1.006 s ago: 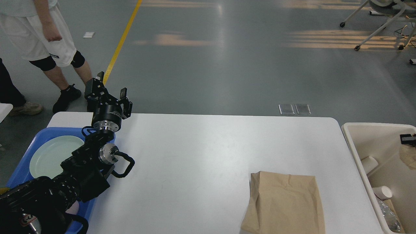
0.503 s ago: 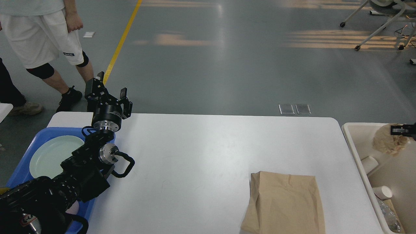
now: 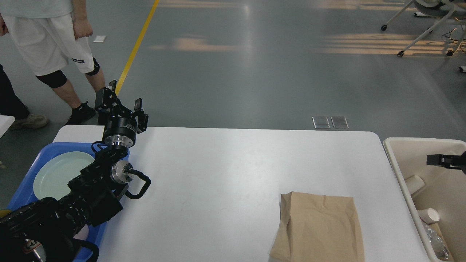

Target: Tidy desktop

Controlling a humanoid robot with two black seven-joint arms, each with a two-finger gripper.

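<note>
A flat paper bag [image 3: 320,227] lies on the desktop [image 3: 225,171] between tray [image 3: 43,153] and bin [image 3: 404,174]; left gripper [image 3: 122,98] is spread and empty, right gripper [image 3: 438,160] I cannot tell.

My left arm [image 3: 72,203] comes in from the lower left, bent up at the wrist [image 3: 117,140]. My left gripper [image 3: 122,98] points up and away, its two fingers spread apart with nothing between them. My right gripper [image 3: 442,160] pokes in from the right edge, pointing left and steeply down. Only its dark tip shows, so I can't tell its fingers apart. Nothing visible in it.
</note>
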